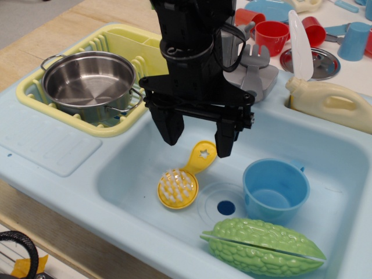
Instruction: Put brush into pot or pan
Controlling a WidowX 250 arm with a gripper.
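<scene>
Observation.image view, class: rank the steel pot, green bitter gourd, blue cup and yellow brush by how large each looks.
1. Green bitter gourd, though nearness to the camera inflates it
2. Steel pot, close behind, so that order is unsure
3. Blue cup
4. Yellow brush, smallest

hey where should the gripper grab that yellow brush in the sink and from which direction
Probably the flat handle, from straight above. The brush lies bristles-up on the sink floor, handle angled toward the open gripper hovering over it. The narrow handle fits between the fingers; the round head looks too wide.
</scene>
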